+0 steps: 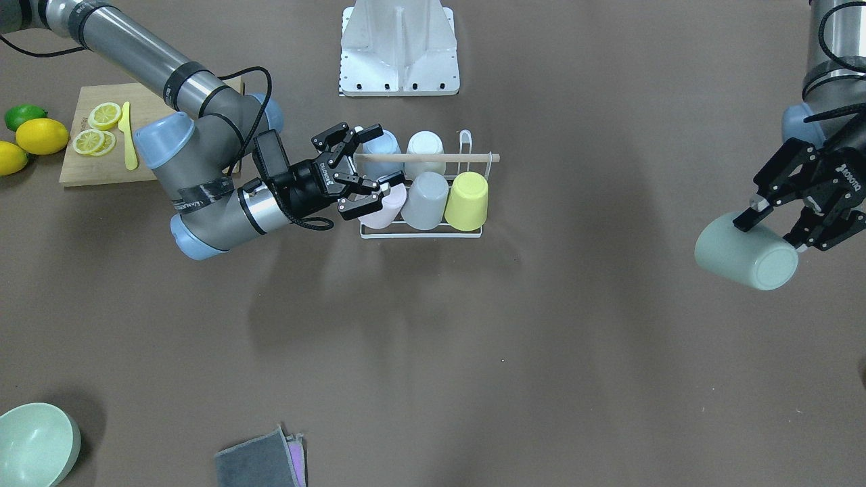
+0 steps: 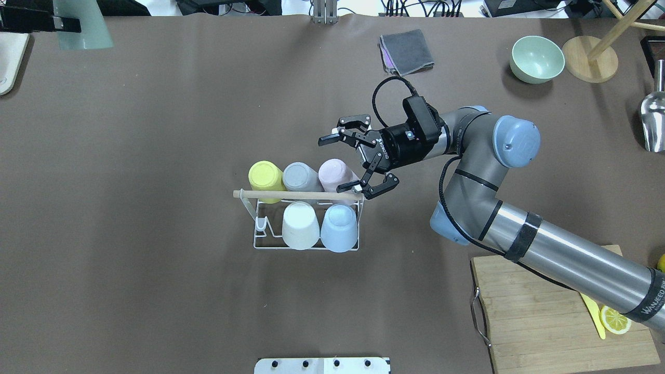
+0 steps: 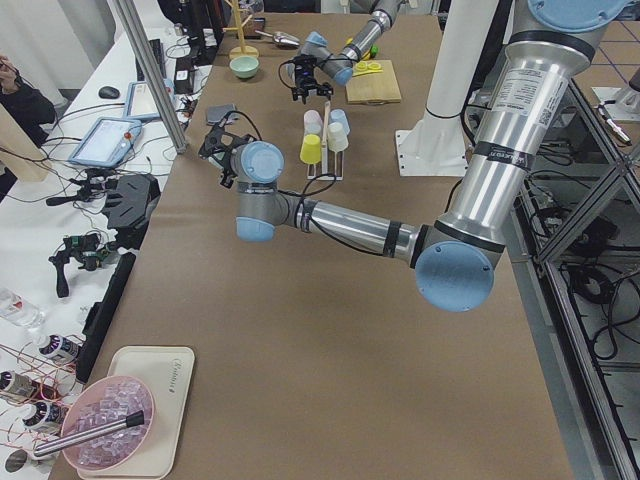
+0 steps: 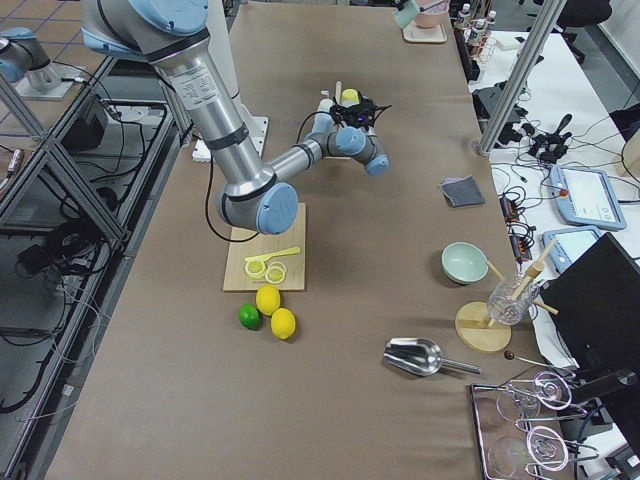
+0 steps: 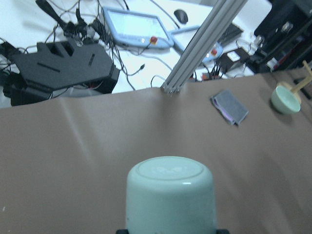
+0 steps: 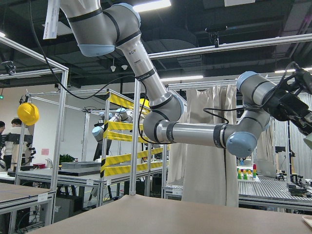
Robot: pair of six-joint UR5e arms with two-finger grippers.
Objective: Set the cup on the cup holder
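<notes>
The cup holder (image 1: pixel 419 230) is a white wire rack with a wooden rod (image 1: pixel 426 157) across its top, at mid table. It holds a pink cup (image 1: pixel 382 210), a grey cup (image 1: pixel 426 199), a yellow cup (image 1: pixel 467 199), a blue cup (image 1: pixel 382 145) and a white cup (image 1: pixel 425 147), all upside down. My right gripper (image 1: pixel 385 155) is open, with its jaws by the pink cup (image 2: pixel 335 174) at the rack's end. My left gripper (image 1: pixel 770 230) is shut on a mint-green cup (image 1: pixel 747 253) and holds it in the air far from the rack. The cup shows at the bottom middle of the left wrist view (image 5: pixel 170 195).
A wooden cutting board (image 1: pixel 81 176) with lemon slices and a yellow knife lies behind my right arm, with lemons (image 1: pixel 40 135) and a lime beside it. A mint bowl (image 1: pixel 34 443) and a grey cloth (image 1: pixel 260 460) lie at the table's far side. The white robot base (image 1: pixel 399 47) stands behind the rack.
</notes>
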